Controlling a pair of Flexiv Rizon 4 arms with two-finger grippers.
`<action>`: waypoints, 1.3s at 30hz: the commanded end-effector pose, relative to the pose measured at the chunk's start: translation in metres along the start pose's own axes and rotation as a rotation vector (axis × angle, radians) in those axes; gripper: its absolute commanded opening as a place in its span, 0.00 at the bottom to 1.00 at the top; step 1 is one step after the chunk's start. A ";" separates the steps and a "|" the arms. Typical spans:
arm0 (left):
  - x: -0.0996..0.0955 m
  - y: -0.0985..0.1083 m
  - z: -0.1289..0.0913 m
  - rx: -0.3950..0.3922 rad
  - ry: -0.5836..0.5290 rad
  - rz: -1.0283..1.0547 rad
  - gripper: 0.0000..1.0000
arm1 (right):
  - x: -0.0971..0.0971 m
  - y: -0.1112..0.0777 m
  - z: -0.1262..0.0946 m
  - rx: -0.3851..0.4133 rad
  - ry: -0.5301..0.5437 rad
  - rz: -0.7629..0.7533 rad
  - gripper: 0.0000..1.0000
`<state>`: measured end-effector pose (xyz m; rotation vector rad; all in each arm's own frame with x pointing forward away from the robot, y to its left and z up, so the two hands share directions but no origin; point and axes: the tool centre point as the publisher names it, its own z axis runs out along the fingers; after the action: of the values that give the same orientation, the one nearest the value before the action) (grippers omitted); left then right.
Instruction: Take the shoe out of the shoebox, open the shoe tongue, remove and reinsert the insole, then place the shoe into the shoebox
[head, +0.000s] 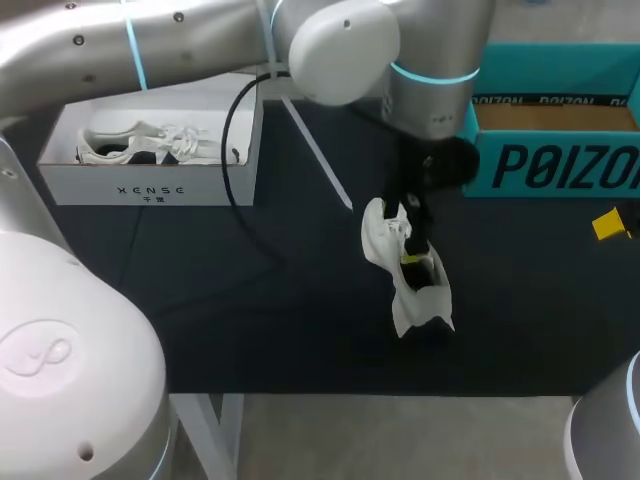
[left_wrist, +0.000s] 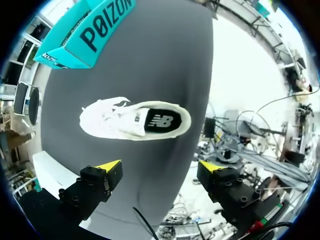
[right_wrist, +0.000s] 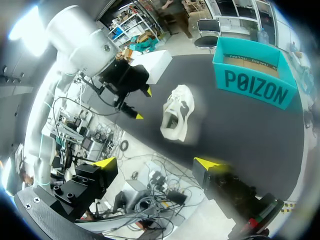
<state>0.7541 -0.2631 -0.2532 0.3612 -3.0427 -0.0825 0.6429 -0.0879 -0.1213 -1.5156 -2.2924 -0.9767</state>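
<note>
1. Centrally, the white shoe (head: 420, 296) lies on the dark table (head: 250, 320), outside the white shoebox (head: 150, 186) at upper left, which holds another shoe (head: 120, 145).
2. The left gripper (left_wrist: 160, 167) hangs above the white shoe, fingers spread wide, gripping nothing.
3. The right gripper (right_wrist: 160, 162) is likewise wide open, with the white shoe ahead of it and well apart.
</note>
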 end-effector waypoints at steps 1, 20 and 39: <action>0.013 -0.001 0.011 -0.002 -0.024 0.001 1.00 | 0.002 -0.007 0.000 -0.012 -0.005 0.001 1.00; 0.049 -0.031 0.062 -0.006 -0.044 -0.002 1.00 | 0.002 -0.007 0.000 -0.012 -0.005 0.001 1.00; 0.051 -0.053 0.098 -0.012 -0.030 -0.023 1.00 | 0.002 -0.007 0.000 -0.012 -0.005 0.001 1.00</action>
<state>0.7071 -0.3192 -0.3451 0.3985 -3.0741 -0.1048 0.6428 -0.0879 -0.1213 -1.5155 -2.2923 -0.9772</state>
